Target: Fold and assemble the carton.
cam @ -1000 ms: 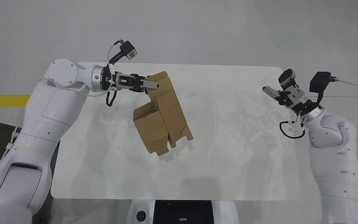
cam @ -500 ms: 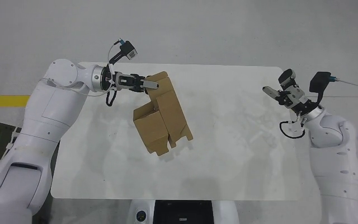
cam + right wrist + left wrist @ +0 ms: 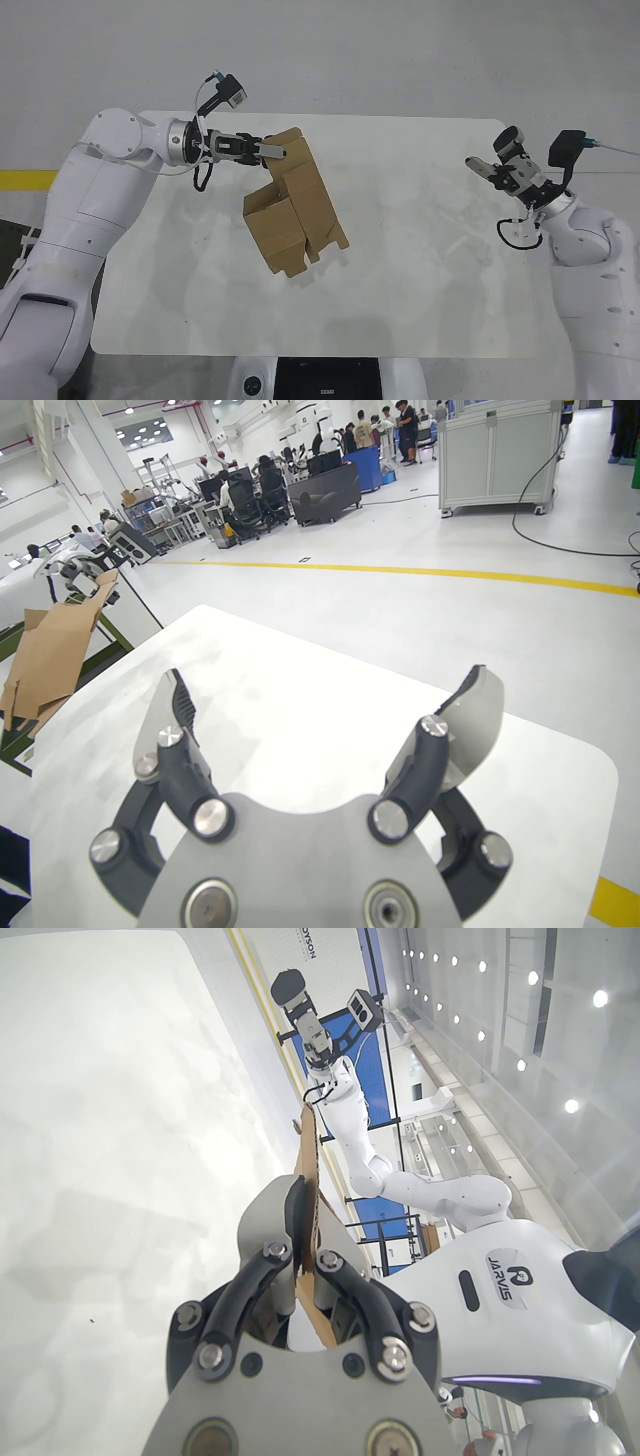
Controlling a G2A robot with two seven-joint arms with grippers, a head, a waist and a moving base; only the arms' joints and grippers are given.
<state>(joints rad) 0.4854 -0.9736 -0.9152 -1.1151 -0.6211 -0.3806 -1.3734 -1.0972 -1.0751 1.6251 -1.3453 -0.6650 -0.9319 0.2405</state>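
Note:
A brown cardboard carton (image 3: 295, 205), part-folded with loose flaps, hangs tilted above the white table (image 3: 420, 260) at its left-centre. My left gripper (image 3: 275, 152) is shut on the carton's far upper flap. In the left wrist view the two fingers (image 3: 295, 1208) pinch the cardboard edge (image 3: 310, 1163) between them. My right gripper (image 3: 482, 165) stands open over the table's right edge, holding nothing. In the right wrist view its fingers (image 3: 172, 705) are spread wide, and the carton (image 3: 47, 660) shows far off across the table.
The table's middle and right lie bare white around the carton. Its rounded corner (image 3: 607, 760) sits close to my right gripper. A yellow floor line (image 3: 400, 571) runs beyond the table's far edge.
The carton has shifted slightly to the right with my left gripper still holding it. My right gripper has edged a little toward the table's centre.

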